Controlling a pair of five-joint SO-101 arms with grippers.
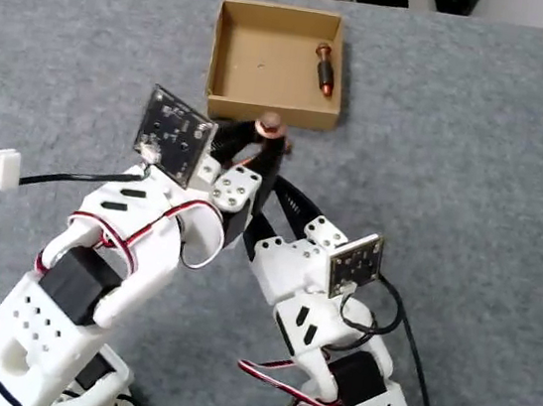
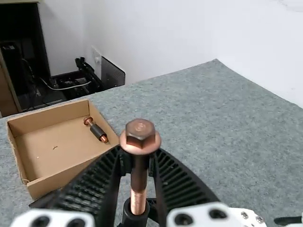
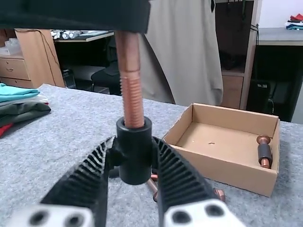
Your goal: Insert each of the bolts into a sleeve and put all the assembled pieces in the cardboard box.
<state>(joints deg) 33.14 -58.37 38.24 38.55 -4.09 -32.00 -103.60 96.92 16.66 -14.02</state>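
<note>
The two arms meet just in front of the box [image 1: 259,66]. The left gripper [image 2: 138,161] is squeezed tight on a bolt [image 2: 140,137], head up, long part pointing down. The right gripper [image 3: 134,144] is pinched round the black sleeve [image 3: 135,156] and holds it upright right under the bolt. The bolt's tip is in the sleeve's hole, but lots of thread shows above it, so I'd say it's only partway in.

How to do this bit well: keep bolt & sleeve in one straight line, no tilt. Go slow, either pushing the bolt down or lifting the sleeve up, not both at once. The left fingers sit on the shank just under the head, so they'd prob. bump the sleeve before the head gets down. Best let go once the bolt stands by itself, so it can slide the rest of the way. The right grip should stay firm so the sleeve can't tip.

One done piece [image 1: 324,70] lies in the box by a side wall. A copper bit [image 3: 218,194], prob. another bolt, lies on the mat [image 1: 473,190] near the box.
</note>
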